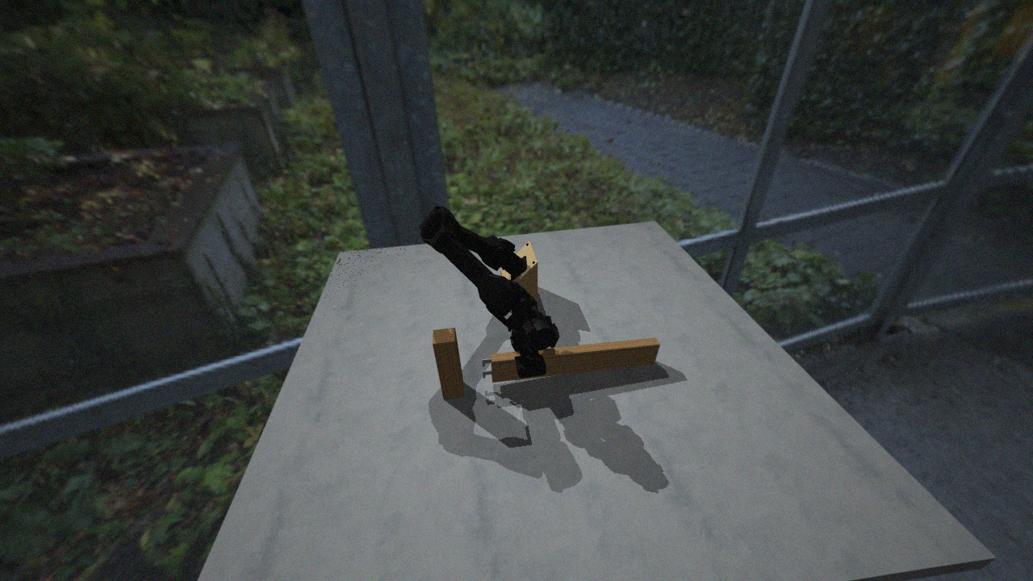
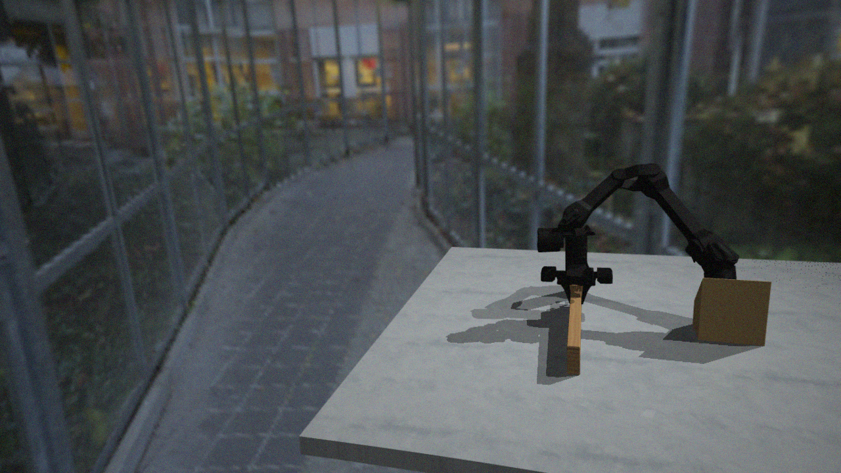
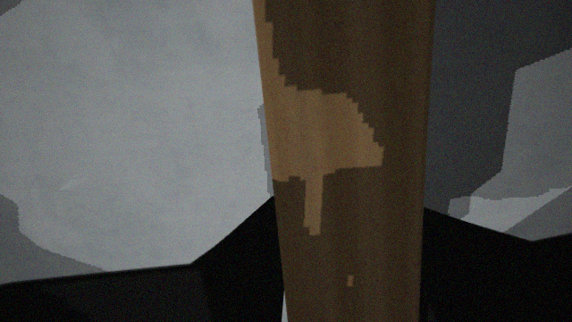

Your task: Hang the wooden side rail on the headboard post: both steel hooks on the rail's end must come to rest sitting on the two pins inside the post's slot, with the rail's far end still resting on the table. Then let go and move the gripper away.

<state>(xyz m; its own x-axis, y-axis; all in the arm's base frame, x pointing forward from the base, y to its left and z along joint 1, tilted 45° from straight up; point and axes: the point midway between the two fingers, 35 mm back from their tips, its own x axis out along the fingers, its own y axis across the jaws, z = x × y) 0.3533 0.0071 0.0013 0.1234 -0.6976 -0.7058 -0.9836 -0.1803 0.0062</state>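
The wooden side rail [image 1: 606,357] [image 2: 574,329] [image 3: 349,134] stands on its narrow edge, its far end on the table at the right in the top view. Two steel hooks [image 1: 487,368] stick out of its left end, short of the headboard post and not touching it; that end looks slightly raised. The upright wooden post [image 1: 448,365] stands just left of the hooks. Its slot and pins are hidden. My gripper [image 1: 530,366] [image 2: 575,293] [image 3: 320,203] points down and is shut on the rail near its hook end.
A light wooden block [image 1: 533,277] [image 2: 734,311] stands behind the rail near the arm's base. The pale table [image 1: 375,505] [image 2: 676,411] bears everything, and its front edge is at the bottom of the exterior view. Arm shadows cross the table around the rail.
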